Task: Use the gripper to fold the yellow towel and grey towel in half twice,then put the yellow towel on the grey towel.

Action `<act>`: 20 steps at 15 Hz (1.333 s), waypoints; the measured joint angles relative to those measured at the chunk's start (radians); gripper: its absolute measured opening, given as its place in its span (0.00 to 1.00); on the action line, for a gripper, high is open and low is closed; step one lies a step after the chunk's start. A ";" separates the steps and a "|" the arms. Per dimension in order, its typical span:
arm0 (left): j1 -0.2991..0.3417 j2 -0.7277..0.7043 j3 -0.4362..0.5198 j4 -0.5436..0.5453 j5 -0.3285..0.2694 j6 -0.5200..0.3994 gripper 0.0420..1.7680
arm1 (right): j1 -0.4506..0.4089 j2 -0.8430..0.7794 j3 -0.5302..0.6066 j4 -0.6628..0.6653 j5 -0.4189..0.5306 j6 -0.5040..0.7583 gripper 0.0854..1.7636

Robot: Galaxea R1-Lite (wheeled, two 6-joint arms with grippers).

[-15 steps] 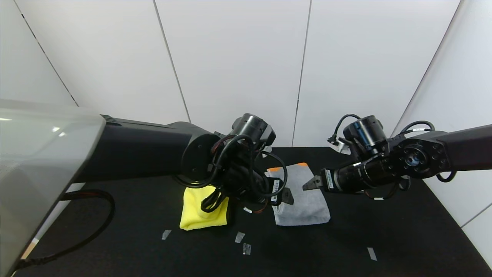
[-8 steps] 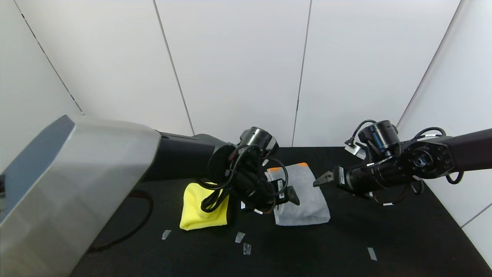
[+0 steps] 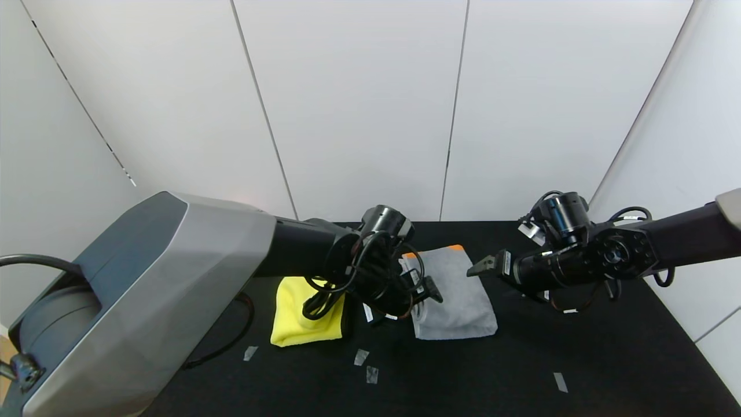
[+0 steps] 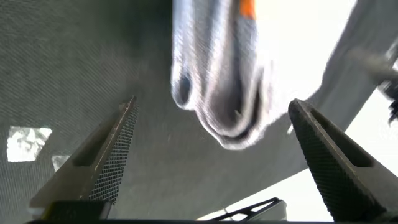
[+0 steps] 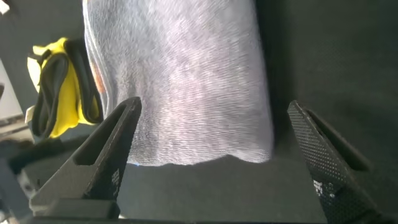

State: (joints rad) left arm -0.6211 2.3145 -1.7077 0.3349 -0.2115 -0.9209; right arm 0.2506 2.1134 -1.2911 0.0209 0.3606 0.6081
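both jaws gape over the folded grey towel (image 3: 457, 295), orange-edged.

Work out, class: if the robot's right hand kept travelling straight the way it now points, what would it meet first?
Most likely the grey towel: the open right hand points across it, toward the yellow towel beyond. Its height above the cloth is unclear.

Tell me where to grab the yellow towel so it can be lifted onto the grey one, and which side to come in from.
Probably grip the yellow towel at its near, rounded folded edge, coming from the robot's side with the open left gripper, now beside the grey towel. A pinch across that fold should catch all layers, so the bundle stays folded. The open right gripper hovers over the grey towel's far side.
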 joint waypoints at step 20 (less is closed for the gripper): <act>0.010 0.040 0.007 -0.067 -0.042 -0.058 0.43 | 0.078 0.063 0.008 0.001 -0.131 0.036 0.50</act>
State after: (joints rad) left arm -0.6115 2.3545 -1.7011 0.2674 -0.2532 -0.9787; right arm 0.3289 2.1764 -1.2834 0.0215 0.2296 0.6443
